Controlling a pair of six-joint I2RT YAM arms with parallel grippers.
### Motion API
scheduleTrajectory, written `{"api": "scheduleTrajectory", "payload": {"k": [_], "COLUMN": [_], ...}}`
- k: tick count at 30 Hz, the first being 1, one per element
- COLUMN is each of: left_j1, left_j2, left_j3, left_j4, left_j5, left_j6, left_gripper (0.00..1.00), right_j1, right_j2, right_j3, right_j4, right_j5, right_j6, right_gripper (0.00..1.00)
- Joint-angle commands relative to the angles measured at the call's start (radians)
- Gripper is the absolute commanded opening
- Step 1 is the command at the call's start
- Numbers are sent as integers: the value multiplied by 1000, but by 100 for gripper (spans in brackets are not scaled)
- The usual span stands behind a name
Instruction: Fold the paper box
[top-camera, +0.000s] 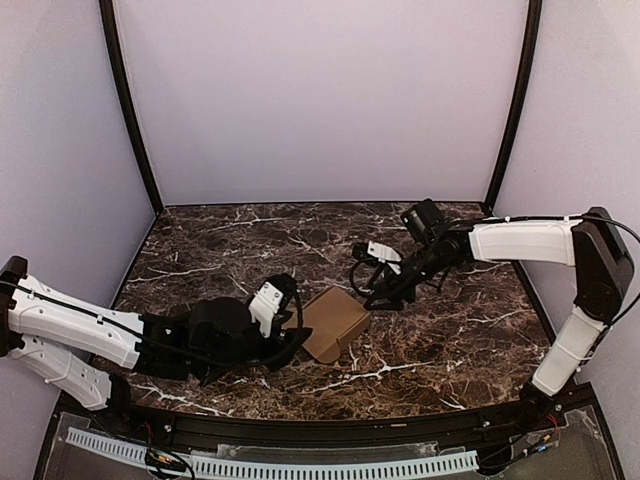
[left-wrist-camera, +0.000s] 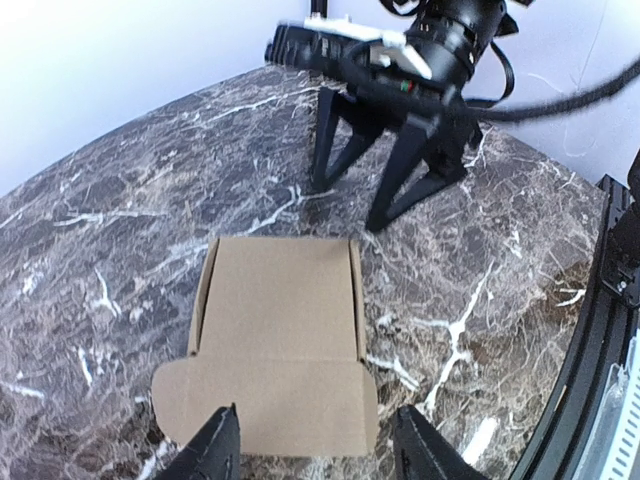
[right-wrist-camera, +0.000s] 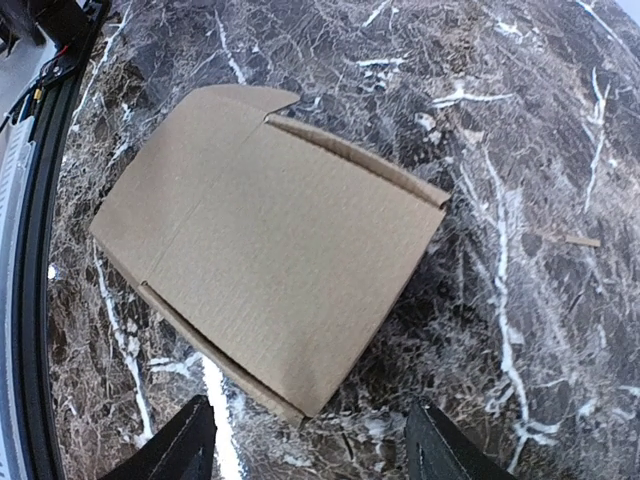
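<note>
**Q:** Position of the paper box (top-camera: 333, 322)?

**A:** Around the middle of the marble table (top-camera: 450, 340), somewhat toward the near edge. Lid panel (left-wrist-camera: 275, 295) down over the body; rounded front flap (left-wrist-camera: 265, 405) lying out flat toward the near left, not yet tucked.

**Q:** State of the two grippers?

**A:** Left gripper (left-wrist-camera: 318, 455): fingers apart, flanking the near edge of the front flap, clamped on nothing. Right gripper (right-wrist-camera: 312, 440): likewise spread and empty, poised just beyond the far right side of the box, apart from it.

**Q:** Step in hand?

**A:** Judged as the closing stage: lining up on the front flap, ahead of tucking it into the body.

**Q:** Requirement of the next move?

**A:** Likely a light pinch on the flap, then a bend along its crease and a push inward. Best done with the right gripper pressing down on the lid, to prevent sliding across the smooth marble
</note>
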Motion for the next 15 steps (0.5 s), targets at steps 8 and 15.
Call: {"api": "scheduleTrajectory", "payload": {"k": [8, 15], "left_j1": [-149, -144], "left_j2": [210, 105], "left_j3": [12, 7], "left_j4": [-48, -131], "left_j5": [-285, -497], "left_j6": [-227, -165], "left_gripper": [59, 74], "right_j1": [47, 102], "right_j2": [97, 56], "right_j3": [124, 48], "right_j4": [76, 52], "right_j5": [60, 112], "right_j6": [-101, -155], "right_gripper": [64, 67]}}
